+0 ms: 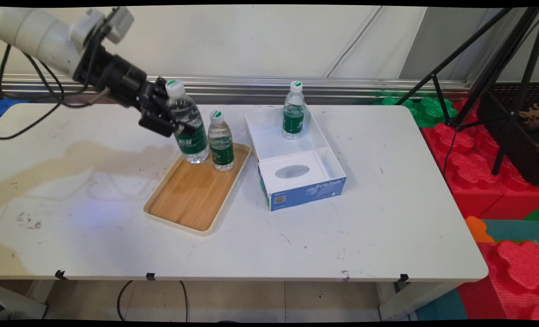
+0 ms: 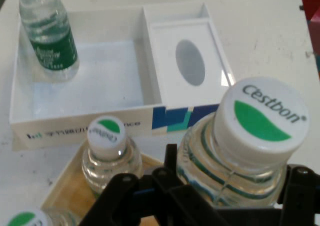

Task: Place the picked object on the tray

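Main view
End effector (image 1: 178,122): black, reaching in from upper left, clamped round the upper body of the held bottle.
Held bottle (image 1: 188,129): clear, green label, white cap with a green mark; leaning slightly, base over the tray's far left corner; contact with the tray impossible to judge.
Second bottle (image 1: 220,141): same kind and size, upright on the tray just right of the held bottle.
Tray (image 1: 192,193): wooden floor, cream rim, lying at an angle left of the box.
Box (image 1: 303,190): white inside, blue front, two compartments; near one covered by a white panel with an oval hole.
Third bottle (image 1: 293,111): upright in the box's open far compartment.
Counter (image 1: 387,204): white, scuffed, carrying tray and box.

Hand view
End effector (image 2: 235,188): black fingers on either side of the held bottle's shoulder.
Held bottle (image 2: 260,118): cap large at right, lettered "Cestbon".
Second bottle (image 2: 106,136): cap and shoulder seen from above, left of the held one, over the tray (image 2: 65,198).
Box (image 2: 80,126): beyond the tray, third bottle (image 2: 47,36) in its open compartment at upper left.
Bottom left corner: part of another green-and-white cap (image 2: 22,220).
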`<state>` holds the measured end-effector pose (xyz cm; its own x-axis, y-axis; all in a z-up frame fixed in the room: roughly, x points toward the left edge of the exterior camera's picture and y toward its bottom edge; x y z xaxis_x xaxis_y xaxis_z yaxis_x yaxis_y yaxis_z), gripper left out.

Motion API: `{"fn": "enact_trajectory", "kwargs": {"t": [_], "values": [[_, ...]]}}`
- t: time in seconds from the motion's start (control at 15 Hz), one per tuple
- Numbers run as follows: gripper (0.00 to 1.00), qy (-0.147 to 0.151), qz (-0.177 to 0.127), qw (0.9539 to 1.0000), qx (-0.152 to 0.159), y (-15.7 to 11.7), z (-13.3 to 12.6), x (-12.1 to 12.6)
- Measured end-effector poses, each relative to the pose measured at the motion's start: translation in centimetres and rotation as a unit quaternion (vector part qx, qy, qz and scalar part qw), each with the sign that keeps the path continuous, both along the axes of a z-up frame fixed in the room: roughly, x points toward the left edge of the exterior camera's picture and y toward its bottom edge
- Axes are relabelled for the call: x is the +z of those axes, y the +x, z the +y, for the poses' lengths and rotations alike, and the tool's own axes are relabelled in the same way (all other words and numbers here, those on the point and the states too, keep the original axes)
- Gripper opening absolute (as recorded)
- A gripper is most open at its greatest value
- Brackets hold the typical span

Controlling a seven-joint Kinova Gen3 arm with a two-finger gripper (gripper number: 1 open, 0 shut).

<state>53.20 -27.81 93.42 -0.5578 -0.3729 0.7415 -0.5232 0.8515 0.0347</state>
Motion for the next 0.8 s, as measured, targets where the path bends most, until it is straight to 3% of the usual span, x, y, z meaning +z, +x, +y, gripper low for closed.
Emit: {"fn": "enact_trajectory", "kwargs": {"t": [0.8], "values": [[0.00, 0.018, -0.032, 0.9993, -0.008, -0.8, -0.2, -8.3]]}}
